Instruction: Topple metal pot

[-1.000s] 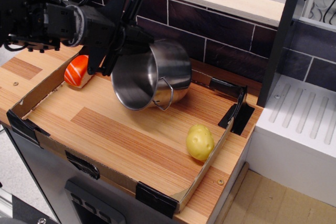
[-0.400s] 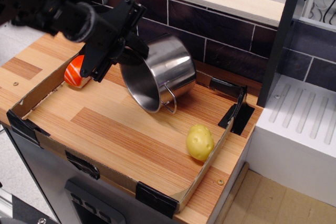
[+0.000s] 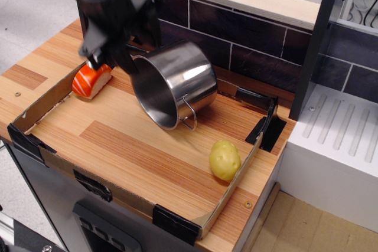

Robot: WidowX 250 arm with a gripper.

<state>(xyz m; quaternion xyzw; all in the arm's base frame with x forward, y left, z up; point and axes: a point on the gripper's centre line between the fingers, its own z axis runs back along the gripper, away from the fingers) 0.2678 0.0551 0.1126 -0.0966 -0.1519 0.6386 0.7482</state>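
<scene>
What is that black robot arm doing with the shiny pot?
The robot is letting go of the tipped-over metal pot. The pot now lies tilted on its side on the wooden board, with its open mouth facing down and to the left. The black gripper is right at the pot's upper rim, but whether it is still touching the rim is hard to tell. A yellow potato sits near the board's right edge, and an orange and white toy lies by the gripper.
</scene>
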